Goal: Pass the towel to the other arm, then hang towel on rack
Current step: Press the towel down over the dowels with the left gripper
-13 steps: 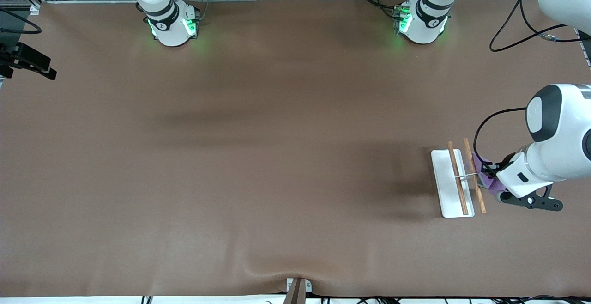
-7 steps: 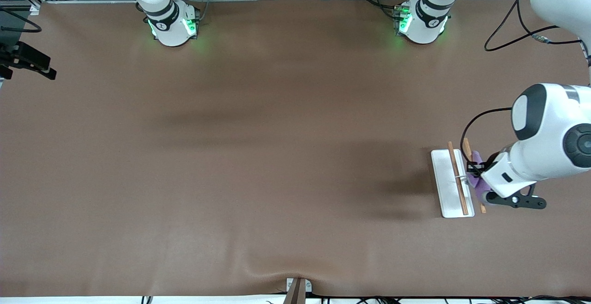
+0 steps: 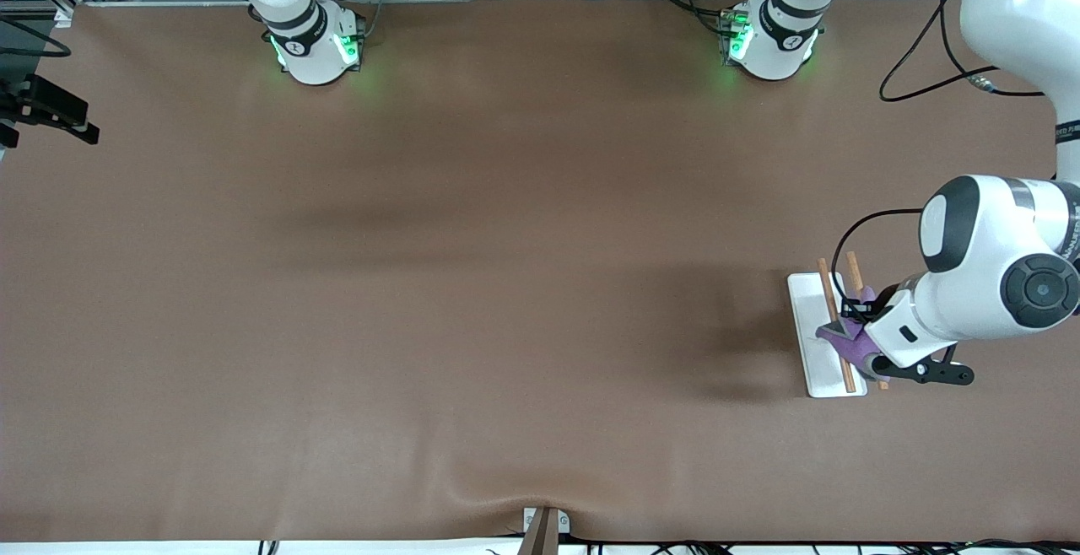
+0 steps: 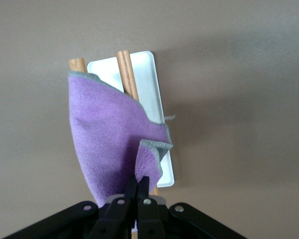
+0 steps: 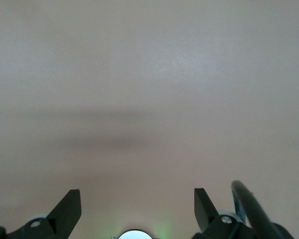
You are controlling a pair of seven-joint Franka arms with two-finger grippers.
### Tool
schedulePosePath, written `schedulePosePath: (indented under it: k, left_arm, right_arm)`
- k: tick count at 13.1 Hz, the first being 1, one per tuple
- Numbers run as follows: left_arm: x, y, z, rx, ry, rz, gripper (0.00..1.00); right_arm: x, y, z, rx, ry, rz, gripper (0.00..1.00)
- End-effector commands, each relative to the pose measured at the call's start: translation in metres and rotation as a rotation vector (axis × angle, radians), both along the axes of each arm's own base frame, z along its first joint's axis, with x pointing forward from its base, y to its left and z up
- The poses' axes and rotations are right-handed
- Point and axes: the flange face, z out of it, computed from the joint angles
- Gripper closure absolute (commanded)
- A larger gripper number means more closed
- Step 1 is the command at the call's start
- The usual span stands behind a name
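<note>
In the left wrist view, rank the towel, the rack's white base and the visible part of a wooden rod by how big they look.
1. The towel, held by the shut left gripper; it hangs nearer that camera, so its lead is unsure.
2. The rack's white base, partly covered by the towel.
3. The wooden rod, mostly hidden.

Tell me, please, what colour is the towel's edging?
Grey trim on the lilac-purple towel, clearest in the left wrist view.

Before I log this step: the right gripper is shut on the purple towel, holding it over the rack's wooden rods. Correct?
Wrong arm. The left gripper is shut on the towel, holding it over the rack and its wooden rods, as the left wrist view shows. The right gripper waits open and empty.
</note>
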Motion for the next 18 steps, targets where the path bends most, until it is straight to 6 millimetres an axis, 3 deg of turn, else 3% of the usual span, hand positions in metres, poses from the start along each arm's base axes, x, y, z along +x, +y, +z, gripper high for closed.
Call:
schedulePosePath:
  k: [1, 6, 8, 9, 10, 11, 14, 16, 18]
  left_arm:
    - [0.002, 0.001, -0.014, -0.006, 0.011, 0.016, 1.0]
    - [0.003, -0.029, -0.042, 0.011, 0.011, 0.129, 0.99]
    - [0.005, -0.028, -0.055, 0.007, 0.01, 0.142, 0.87]
    - [0.006, -0.027, -0.058, 0.005, 0.01, 0.144, 0.72]
    - [0.006, -0.028, -0.059, 0.005, 0.008, 0.144, 0.44]
    - [0.006, -0.029, -0.059, 0.006, 0.007, 0.154, 0.0]
    - [0.007, -0.043, -0.038, 0.0, -0.024, 0.179, 0.0]
    - [0.005, -0.051, 0.004, -0.01, -0.075, 0.167, 0.0]
    - [0.0, -0.061, 0.047, -0.013, -0.132, 0.147, 0.0]
  right_arm:
    - [-0.009, -0.005, 0.004, 0.017, -0.012, -0.011, 0.0]
    - [-0.002, 0.011, 0.001, 0.011, -0.028, -0.084, 0.0]
    - [0.0, 0.011, 0.0, 0.011, -0.03, -0.086, 0.0]
    - [0.001, 0.01, -0.001, 0.011, -0.031, -0.09, 0.0]
    - [0.002, 0.007, -0.003, 0.011, -0.027, -0.095, 0.0]
    - [0.002, 0.006, -0.002, 0.011, -0.028, -0.098, 0.0]
    - [0.0, 0.004, -0.002, 0.011, -0.019, -0.106, 0.0]
    - [-0.003, -0.005, 0.0, 0.01, -0.017, -0.136, 0.0]
    - [-0.003, 0.001, 0.001, 0.008, -0.016, -0.127, 0.0]
